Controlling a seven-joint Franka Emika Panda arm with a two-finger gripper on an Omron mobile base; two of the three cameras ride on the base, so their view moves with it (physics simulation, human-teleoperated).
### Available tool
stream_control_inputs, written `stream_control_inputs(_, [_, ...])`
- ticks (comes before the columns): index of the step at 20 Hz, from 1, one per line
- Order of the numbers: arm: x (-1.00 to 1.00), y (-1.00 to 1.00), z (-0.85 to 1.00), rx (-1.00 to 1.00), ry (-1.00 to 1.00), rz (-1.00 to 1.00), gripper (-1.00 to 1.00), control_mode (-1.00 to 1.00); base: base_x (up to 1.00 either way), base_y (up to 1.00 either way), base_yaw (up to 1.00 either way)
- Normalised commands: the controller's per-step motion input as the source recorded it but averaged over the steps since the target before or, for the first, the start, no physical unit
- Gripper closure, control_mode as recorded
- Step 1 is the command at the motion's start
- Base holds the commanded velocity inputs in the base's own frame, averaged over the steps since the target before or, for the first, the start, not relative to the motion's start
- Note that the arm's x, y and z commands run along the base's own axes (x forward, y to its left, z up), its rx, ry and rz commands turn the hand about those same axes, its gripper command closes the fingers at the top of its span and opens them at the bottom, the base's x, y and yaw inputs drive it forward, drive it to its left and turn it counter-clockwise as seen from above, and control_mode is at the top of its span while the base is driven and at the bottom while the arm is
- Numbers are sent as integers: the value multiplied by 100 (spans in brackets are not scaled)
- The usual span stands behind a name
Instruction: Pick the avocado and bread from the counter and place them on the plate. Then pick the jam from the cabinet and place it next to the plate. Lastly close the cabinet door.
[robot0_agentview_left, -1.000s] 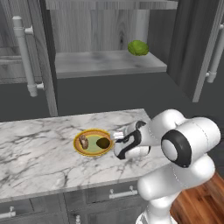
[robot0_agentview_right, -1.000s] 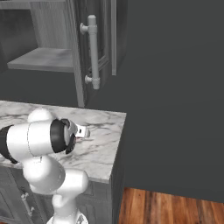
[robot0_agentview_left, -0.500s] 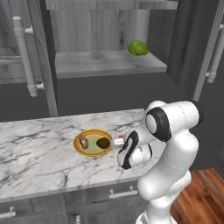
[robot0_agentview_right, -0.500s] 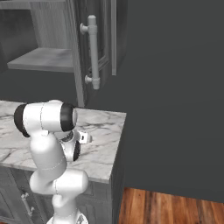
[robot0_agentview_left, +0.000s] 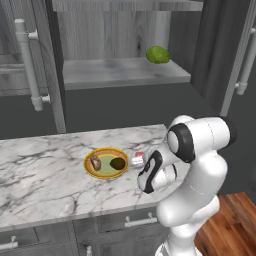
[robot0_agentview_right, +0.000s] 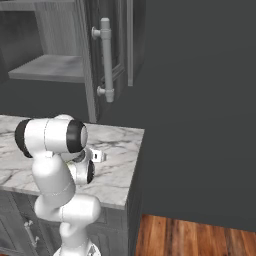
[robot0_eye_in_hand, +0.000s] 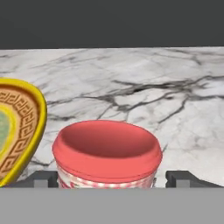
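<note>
Jam (robot0_eye_in_hand: 106, 151) sits on the counter (robot0_agentview_left: 45, 185) beside the plate (robot0_agentview_left: 106, 162), between the hand's (robot0_eye_in_hand: 111, 178) spread fingers, ungripped; next, close the cabinet door (robot0_agentview_right: 102, 55).

The arm (robot0_agentview_left: 200, 165) was glossy white with rounded segments, black bands ringing its joints, and small dark end effector (robot0_eye_in_hand: 112, 178) fingertips (robot0_eye_in_hand: 183, 178).

Left base cam: behind-left, looks down over counter (robot0_agentview_left: 45, 175) & open cabinet (robot0_agentview_left: 120, 75). Right base cam: behind-right, same counter corner. Hand cam: low, v. close on jam (robot0_eye_in_hand: 107, 153), plate (robot0_eye_in_hand: 19, 131) rim at left
</note>
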Motion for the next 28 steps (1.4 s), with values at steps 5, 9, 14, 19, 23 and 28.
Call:
stream_control_inputs(5, [-69, 0, -6, 0, 10, 0, -100, -100, 0, 0, 0])
stream_control_inputs(9, [-97, -16, -4, -2, 15, 0, -100, -100, 0, 0, 0])
stream_control_inputs(14, [-100, -37, -21, -3, 7, 0, -100, -100, 0, 0, 0])
stream_control_inputs(19, [-100, -21, -8, -3, 4, 0, -100, -100, 0, 0, 0])
stream_control_inputs(23, [-99, 0, 2, -3, 14, 0, -100, -100, 0, 0, 0])
stream_control_inputs(28, [-85, 0, 16, -1, 16, 0, -100, -100, 0, 0, 0])
